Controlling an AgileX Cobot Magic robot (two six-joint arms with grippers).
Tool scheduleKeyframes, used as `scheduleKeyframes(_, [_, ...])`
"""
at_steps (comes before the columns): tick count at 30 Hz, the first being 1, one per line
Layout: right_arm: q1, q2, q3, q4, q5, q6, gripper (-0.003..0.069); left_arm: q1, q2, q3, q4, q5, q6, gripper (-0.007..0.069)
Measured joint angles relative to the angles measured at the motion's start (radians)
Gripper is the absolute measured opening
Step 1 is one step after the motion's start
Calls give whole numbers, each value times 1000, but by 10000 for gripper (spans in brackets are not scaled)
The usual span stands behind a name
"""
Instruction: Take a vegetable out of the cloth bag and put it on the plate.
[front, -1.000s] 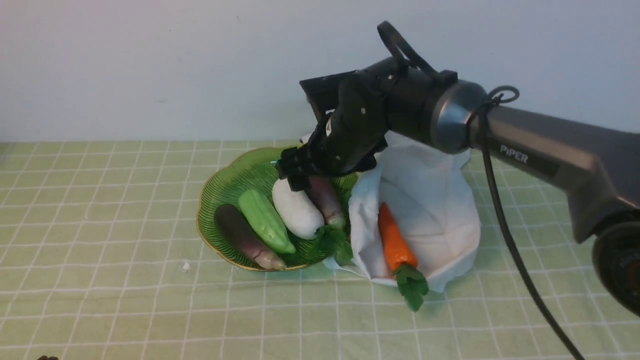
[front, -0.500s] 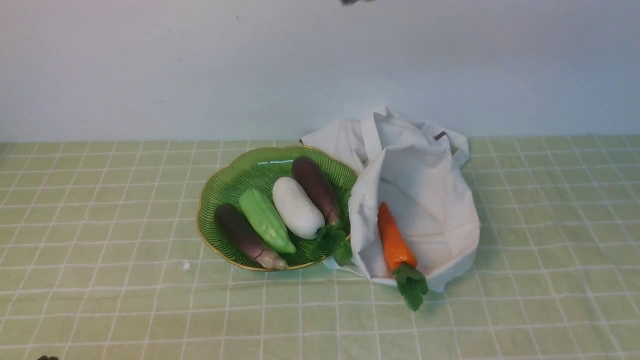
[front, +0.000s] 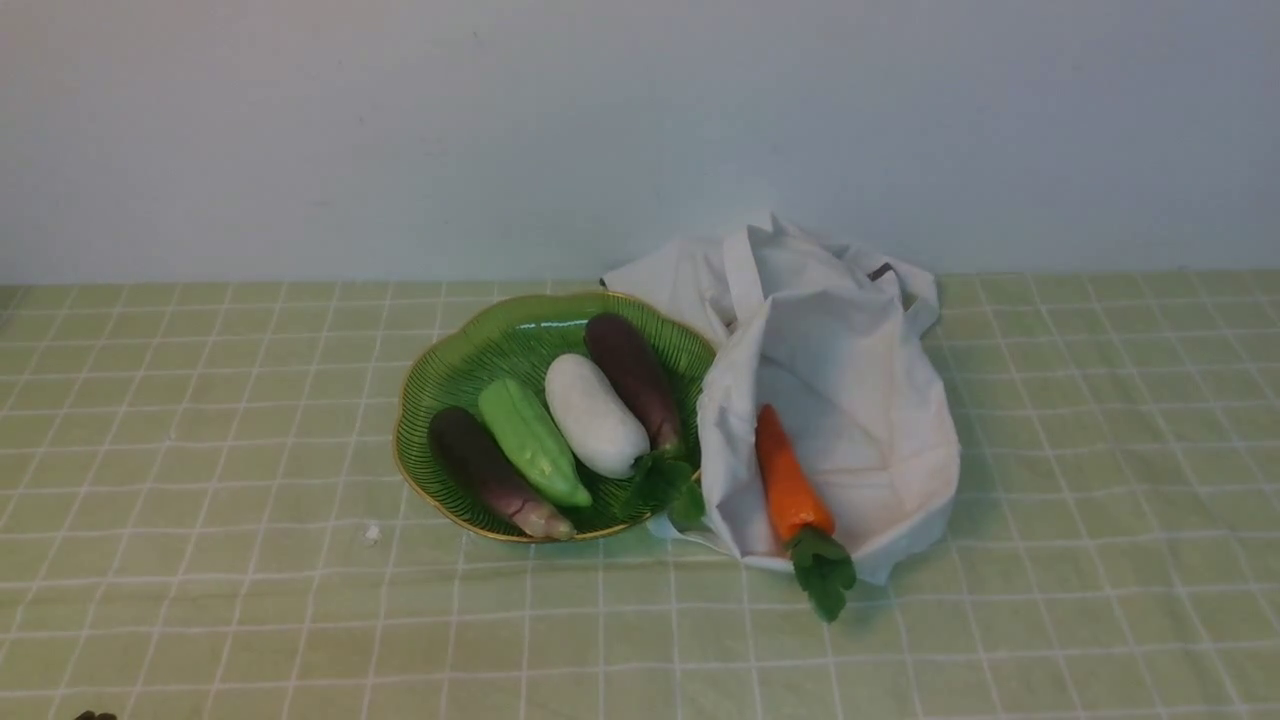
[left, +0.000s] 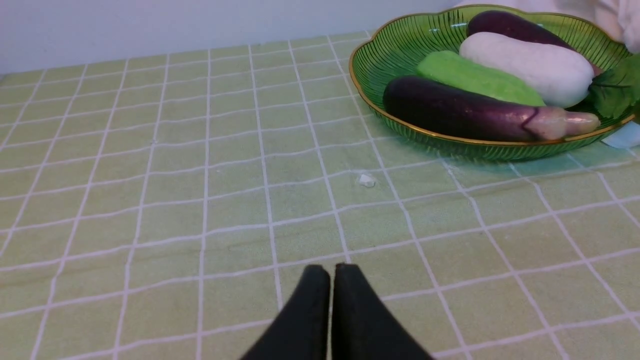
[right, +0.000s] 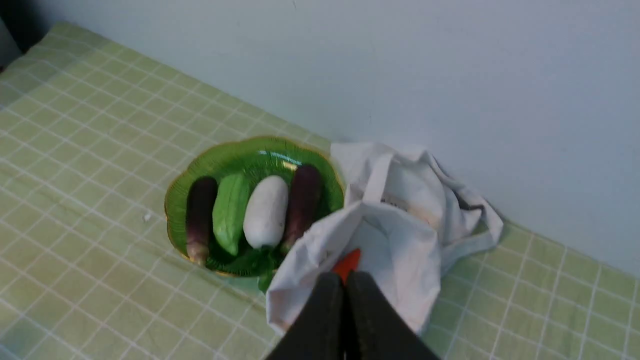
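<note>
The vegetable, a dark purple eggplant with a greenish stem tip, lies in the green gold-rimmed plate along its right side, next to the bag. It also shows in the right wrist view and the left wrist view. The white cloth bag lies open to the right of the plate. My right gripper is shut and empty, high above the bag. My left gripper is shut and empty, low over the cloth, left of the plate. Neither arm shows in the front view.
The plate also holds a white radish, a green cucumber and a purple eggplant with a beige-pink tip. An orange carrot with green leaves lies in the bag's mouth. A small white crumb lies in front of the plate.
My right arm, low over the plate on the eggplant a second ago, has lifted away out of the front view. The eggplant stays lying on the plate.
</note>
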Motion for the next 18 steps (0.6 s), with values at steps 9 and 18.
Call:
scheduleKeyframes(9, [0,-529,789,-8,-691,-8,-15,0,0,0,0,0,0,-5])
scheduleKeyframes(18, [0,-544,834,-22,-773,-8,-15,0,0,0,0,0,0,-5])
